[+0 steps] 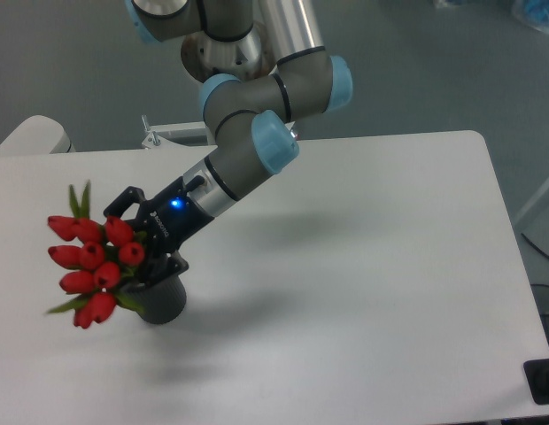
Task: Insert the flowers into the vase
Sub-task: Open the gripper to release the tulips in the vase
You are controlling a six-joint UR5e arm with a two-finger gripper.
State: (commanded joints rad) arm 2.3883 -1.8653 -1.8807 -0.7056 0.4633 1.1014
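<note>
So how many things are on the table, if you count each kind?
Bunch of flowers, red tulips with green leaves, resting in the vase: 1
Vase, dark, standing on the white table: 1
Total: 2 things. The buds overlap too much for an exact count.

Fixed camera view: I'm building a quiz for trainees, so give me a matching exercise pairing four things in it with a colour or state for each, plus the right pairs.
Column one:
1. bunch of red tulip buds with green leaves
2. dark grey-black ribbed cylinder vase
3. black two-finger tool
4. white table

Column two:
A. stands upright on the table
B. shows a blue light on its body
C. carries the arm's shadow
D. leaning in the vase, heads to its left

Pairs: 1-D, 2-A, 3-B, 4-C
</note>
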